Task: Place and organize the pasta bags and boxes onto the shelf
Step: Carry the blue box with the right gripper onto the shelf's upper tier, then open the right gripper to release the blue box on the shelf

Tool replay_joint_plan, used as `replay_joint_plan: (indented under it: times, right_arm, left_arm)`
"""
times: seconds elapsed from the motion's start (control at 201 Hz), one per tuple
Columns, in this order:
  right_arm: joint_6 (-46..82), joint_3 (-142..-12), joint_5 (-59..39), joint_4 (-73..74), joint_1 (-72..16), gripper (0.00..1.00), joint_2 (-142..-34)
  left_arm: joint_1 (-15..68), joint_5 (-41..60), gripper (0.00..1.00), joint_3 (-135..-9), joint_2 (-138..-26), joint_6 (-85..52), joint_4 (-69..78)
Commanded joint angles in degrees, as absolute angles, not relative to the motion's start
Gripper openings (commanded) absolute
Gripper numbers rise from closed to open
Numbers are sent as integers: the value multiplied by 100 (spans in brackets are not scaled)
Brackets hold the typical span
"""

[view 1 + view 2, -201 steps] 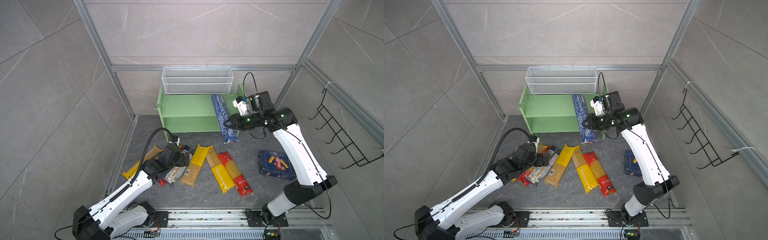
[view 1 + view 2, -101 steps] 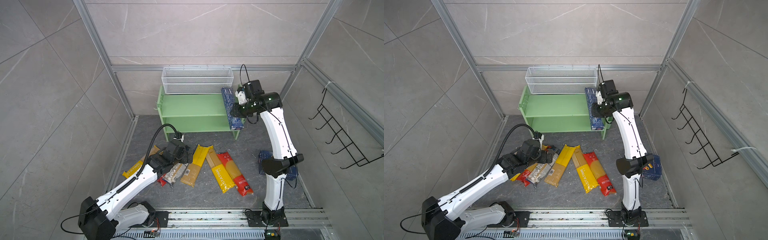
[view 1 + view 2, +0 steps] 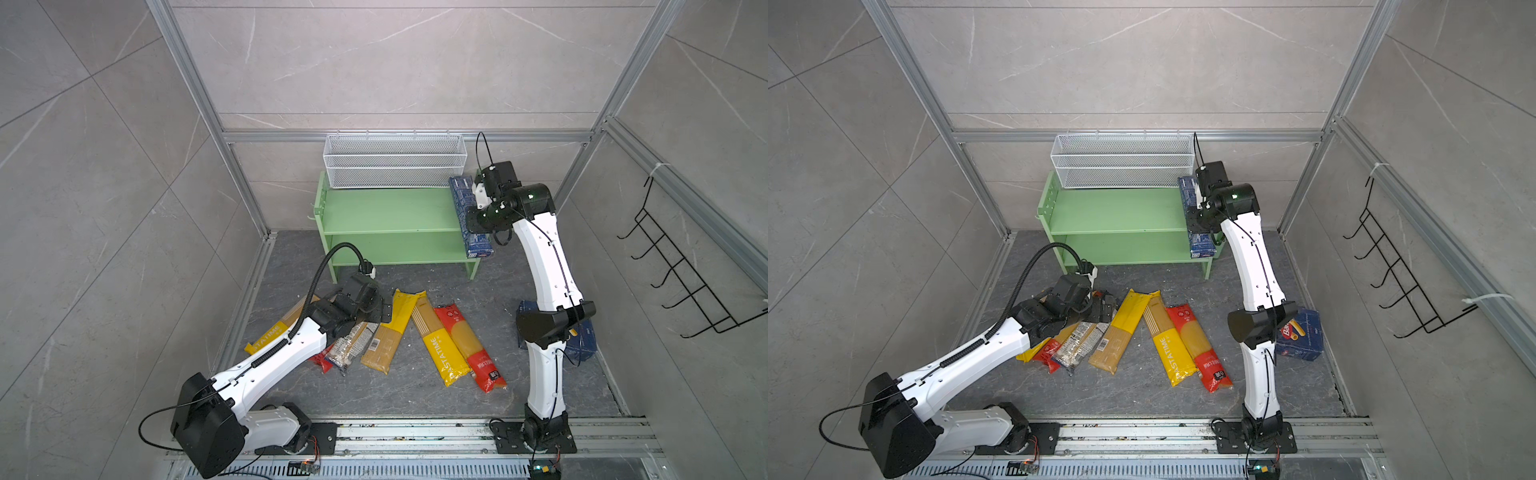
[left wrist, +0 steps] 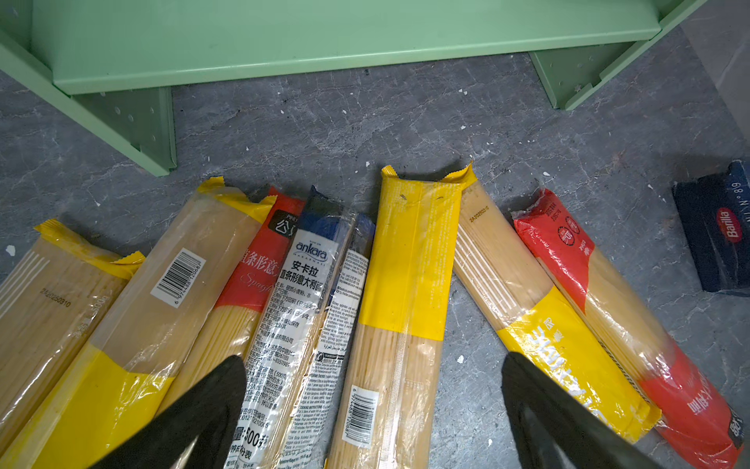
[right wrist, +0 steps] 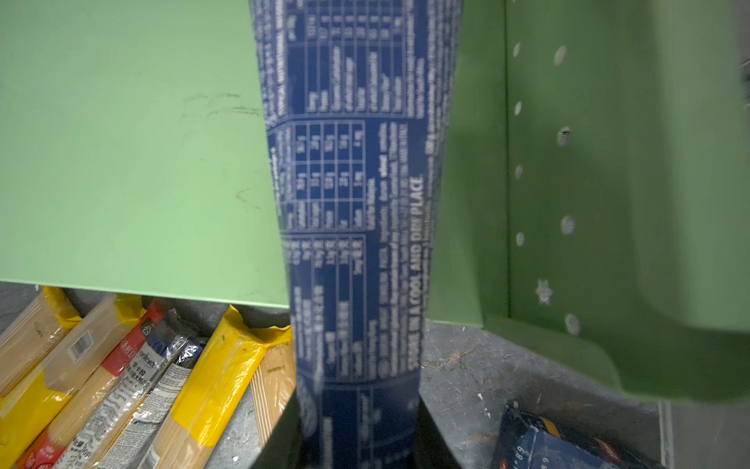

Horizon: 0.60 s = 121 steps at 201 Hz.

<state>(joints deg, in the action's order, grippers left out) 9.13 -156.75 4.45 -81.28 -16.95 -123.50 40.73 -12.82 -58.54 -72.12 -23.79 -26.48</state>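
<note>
Nearest, seven bags lie flat on the grey floor in a loose fan, their top ends toward the shelf. Most touch or overlap a neighbour: yellow ones, two red, and a clear Ankara bag in the middle.

The left gripper hangs low over the left part of the fan, its jaws spread wide and holding nothing. In the left wrist view its fingers stand on either side of the Ankara bag and a yellow bag. Whether they touch the plastic cannot be told.

To the right, the wide box sits on the floor, apart from the bags and partly behind the right arm's elbow.

Farther back stands the shelf, both boards bare except at its right end. There the right gripper is clamped on the long box. The box lies lengthwise, front to back, over the top board just beside the perforated side panel. Its near end juts out past the front edge. Whether it rests on the board cannot be told.

Behind the shelf is a white basket, and on the right wall hangs a black hook rack.
</note>
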Motion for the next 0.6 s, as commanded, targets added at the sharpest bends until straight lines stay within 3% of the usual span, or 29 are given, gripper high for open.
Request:
replay_joint_plan:
  times: [0.0, 0.184, 0.294, 0.513, 0.597]
  right_arm:
    - [748, -15953, 779, -7535, -1643, 4, -12485]
    - [772, -16111, 829, -7515, -1635, 12, -12630]
    - [765, -16110, 846, -7462, -1633, 32, -12622]
    - [798, -16097, 722, -7402, -1630, 60, -12578]
    - [833, -16097, 689, -7344, -1632, 66, -12522]
  left_arm:
    - [4045, -1178, 100, -6156, -7308, -2214, -2496]
    - [4045, -1178, 100, -6266, -7391, -2215, -2555]
    - [4048, -1186, 100, -6303, -7392, -2216, -2583]
    - [4048, -1213, 100, -6319, -7325, -2238, -2618]
    - [4048, -1239, 100, -6295, -7257, -2267, -2637]
